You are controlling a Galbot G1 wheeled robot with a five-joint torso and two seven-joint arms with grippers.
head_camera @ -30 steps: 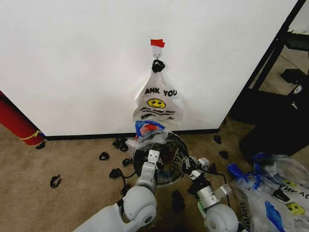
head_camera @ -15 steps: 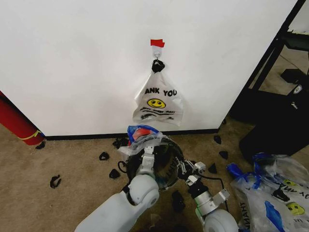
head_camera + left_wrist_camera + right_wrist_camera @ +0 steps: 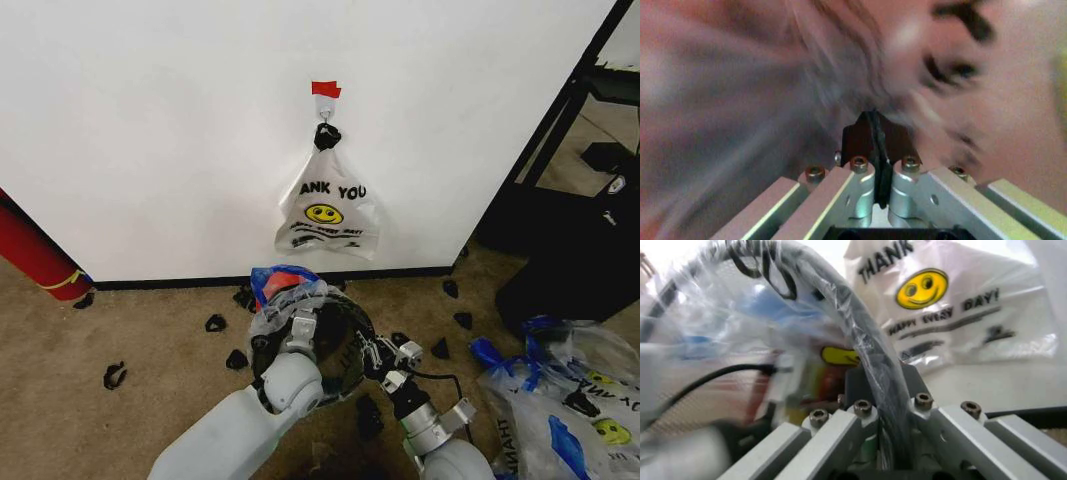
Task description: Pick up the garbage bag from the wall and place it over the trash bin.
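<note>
From the head view, a large plain white wall [image 3: 150,130] with a black baseboard carries a red tape strip [image 3: 325,89] and a small metal hook [image 3: 325,112], from which a thin translucent white plastic bag [image 3: 328,212] with black print and a yellow smiley face hangs. Below it on the brown carpet [image 3: 150,340] stands the small round black trash bin [image 3: 345,345], with the garbage bag [image 3: 285,295], thin translucent plastic with blue handles, bunched over its far left rim. The left gripper [image 3: 303,322] sits at that rim in the plastic, and the right gripper [image 3: 378,352] is at the bin's right rim. More bags of the same print [image 3: 560,400] lie on the floor to the right, and a red cylinder with a yellow band [image 3: 40,255] leans at the left. In the left wrist view, the left jaws are closed on blurred plastic of the garbage bag. In the right wrist view, the right jaws are clamped on the plastic-covered black rim, with the hanging bag beyond.
</note>
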